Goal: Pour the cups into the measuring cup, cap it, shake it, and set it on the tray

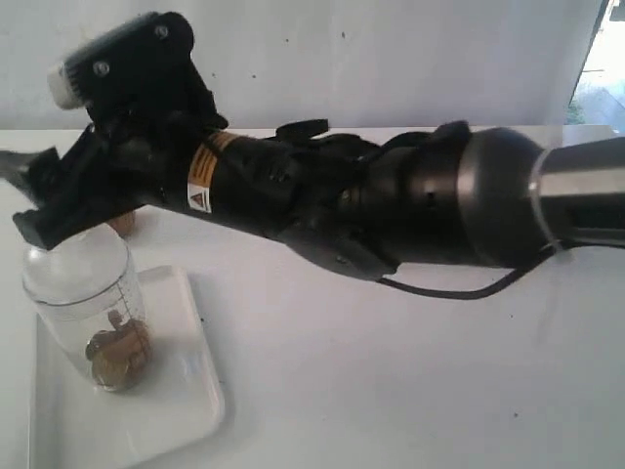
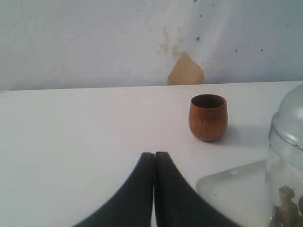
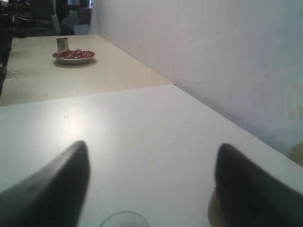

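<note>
The measuring cup [image 1: 93, 313], a clear marked cylinder with brown bits at its bottom, stands upright on the white tray [image 1: 181, 391]. The clear dome cap [image 1: 76, 259] sits on top of it. My right gripper [image 1: 24, 195] reaches across from the right and hovers just above the cap. In the right wrist view its jaws [image 3: 152, 146] are open and hold nothing, with the cap's neck ring [image 3: 124, 220] below them. The brown wooden cup [image 2: 208, 117] stands upright on the table behind the tray. My left gripper [image 2: 155, 153] is shut and empty, held well above the table.
The right arm [image 1: 391, 205] spans the middle of the table. A white wall [image 2: 94, 42] backs the table's far edge. On a further table sit a bowl of red things [image 3: 73, 55] and a small metal container [image 3: 62, 43].
</note>
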Available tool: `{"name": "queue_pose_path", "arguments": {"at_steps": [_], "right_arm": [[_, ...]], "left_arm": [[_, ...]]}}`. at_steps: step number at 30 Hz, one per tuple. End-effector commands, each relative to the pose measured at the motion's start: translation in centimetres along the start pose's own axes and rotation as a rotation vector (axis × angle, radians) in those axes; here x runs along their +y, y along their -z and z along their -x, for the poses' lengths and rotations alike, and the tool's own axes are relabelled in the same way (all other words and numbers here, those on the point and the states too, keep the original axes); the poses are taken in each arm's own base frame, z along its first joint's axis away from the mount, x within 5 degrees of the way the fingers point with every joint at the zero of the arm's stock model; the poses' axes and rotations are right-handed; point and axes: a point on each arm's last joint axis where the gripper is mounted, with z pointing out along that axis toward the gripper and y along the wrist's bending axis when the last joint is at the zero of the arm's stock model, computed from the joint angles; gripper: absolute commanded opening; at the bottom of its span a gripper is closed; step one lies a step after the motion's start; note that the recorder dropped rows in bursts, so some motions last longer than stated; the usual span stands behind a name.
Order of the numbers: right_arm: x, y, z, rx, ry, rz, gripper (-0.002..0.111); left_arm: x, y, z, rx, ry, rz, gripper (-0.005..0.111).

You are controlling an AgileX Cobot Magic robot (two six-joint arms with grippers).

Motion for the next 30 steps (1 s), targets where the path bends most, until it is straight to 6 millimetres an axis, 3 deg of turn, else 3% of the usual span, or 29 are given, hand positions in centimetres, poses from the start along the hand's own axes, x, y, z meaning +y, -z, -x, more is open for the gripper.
{"name": "queue_pose_path", "arguments": {"at_steps": [1, 3, 7, 12, 19, 23, 30], "right_arm": [[-0.3, 2.0, 3.0, 0.036, -0.044, -0.068, 0.020], [-0.5, 3.2, 4.1, 0.075, -0.062, -0.109, 0.000], [-0.7, 6.3, 6.9, 0.146, -0.024, -0.196, 0.001], [-0.5, 11.8, 10.7, 0.201, 0.012, -0.301, 0.001], [1.0, 20.0, 13.8, 0.062, 0.051, -0.325, 0.001], [2.0, 25.0, 13.9, 0.003, 0.051, -0.341, 0.001], [2.7, 31.8, 12.2, 0.042, 0.013, -0.429, 0.001]], "left_arm": [[0.0, 0.0, -0.1, -0.005, 0.000, 0.002, 0.001], [0.0, 0.0, -0.1, -0.005, 0.000, 0.002, 0.001], [0.0, 0.0, -0.1, -0.005, 0.000, 0.002, 0.001], [0.0, 0.0, -0.1, -0.005, 0.000, 0.002, 0.001], [0.0, 0.0, -0.1, -0.005, 0.000, 0.002, 0.001], [0.0, 0.0, -0.1, -0.005, 0.000, 0.002, 0.001], [0.0, 0.0, -0.1, -0.005, 0.000, 0.002, 0.001]]}}
